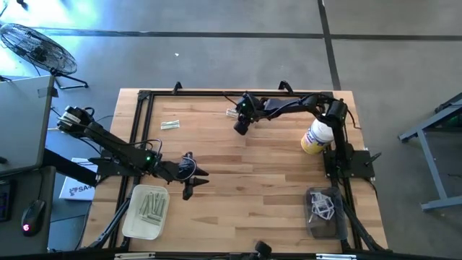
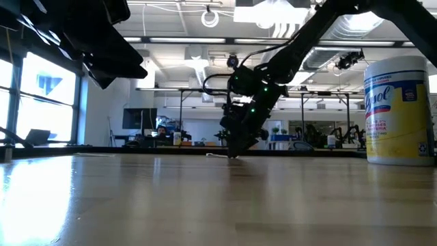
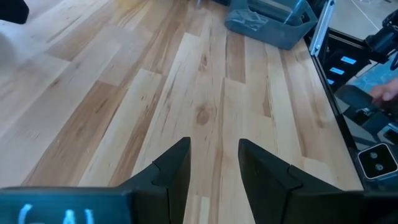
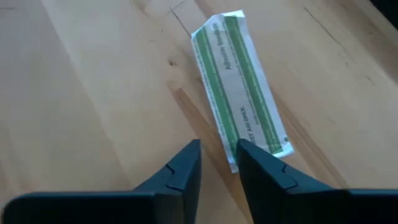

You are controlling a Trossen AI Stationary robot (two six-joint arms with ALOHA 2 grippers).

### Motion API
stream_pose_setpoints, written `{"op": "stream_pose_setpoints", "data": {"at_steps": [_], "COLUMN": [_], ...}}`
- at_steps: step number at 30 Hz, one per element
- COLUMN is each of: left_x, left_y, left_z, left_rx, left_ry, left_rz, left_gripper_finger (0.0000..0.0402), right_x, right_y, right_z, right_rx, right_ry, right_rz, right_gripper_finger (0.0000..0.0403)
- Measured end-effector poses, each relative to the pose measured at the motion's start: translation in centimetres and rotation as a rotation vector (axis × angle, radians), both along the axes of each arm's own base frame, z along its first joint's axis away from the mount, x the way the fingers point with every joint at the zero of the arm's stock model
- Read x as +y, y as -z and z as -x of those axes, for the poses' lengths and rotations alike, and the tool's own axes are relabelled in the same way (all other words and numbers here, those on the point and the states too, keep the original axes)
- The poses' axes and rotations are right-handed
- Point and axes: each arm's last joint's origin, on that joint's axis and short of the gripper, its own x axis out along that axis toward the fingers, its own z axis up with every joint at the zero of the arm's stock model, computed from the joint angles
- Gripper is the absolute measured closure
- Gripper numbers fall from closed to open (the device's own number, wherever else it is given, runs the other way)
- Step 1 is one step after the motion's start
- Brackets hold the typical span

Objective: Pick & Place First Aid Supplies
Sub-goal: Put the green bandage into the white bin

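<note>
A pale strip packet with green stripes (image 4: 239,93) lies flat on the wooden table near its far edge, also seen in the high view as strip packet (image 1: 232,113). My right gripper (image 4: 219,163) (image 1: 241,127) slants down at the packet's near end with a narrow gap between its fingers. Its fingertips stand close to the tabletop in the low view (image 2: 234,152). One more strip packet lies farther left. My left gripper (image 3: 214,163) (image 1: 193,180) hovers open over bare wood beside the white tray (image 1: 136,225). My right gripper comes from above, slanting, along the strip packet. One finger (image 4: 256,163) overlaps the packet's near end (image 4: 234,163) in the wrist view. I cannot tell whether it touches the packet, which lies flat on the table.
The white tray at the near left holds several strip packets (image 1: 151,205). A grey tray (image 1: 323,230) at the near right holds white packets. A yellow wipes bottle with a white cap (image 1: 316,137) (image 2: 399,109) stands beside the right arm. Bare wood lies mid-table.
</note>
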Motion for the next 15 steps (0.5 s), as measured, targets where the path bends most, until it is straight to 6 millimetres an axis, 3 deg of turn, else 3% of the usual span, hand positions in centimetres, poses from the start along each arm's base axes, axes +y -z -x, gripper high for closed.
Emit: {"op": "stream_pose_setpoints", "data": {"at_steps": [9,15], "left_x": [0.1,0.3], "left_y": [0.0,0.3], "left_z": [0.0,0.2], "left_rx": [-0.003,0.026], "left_ry": [-0.031,-0.069], "left_rz": [-0.015,-0.047], "left_gripper_finger": [0.0269,0.0269], "right_x": [0.3,2.3], "right_y": [0.2,-0.2], "right_z": [0.1,-0.3], "right_rx": [0.027,0.065], "right_ry": [-0.001,-0.012], "right_rz": [-0.008,-0.016], "right_gripper_finger": [0.0394,0.04]}}
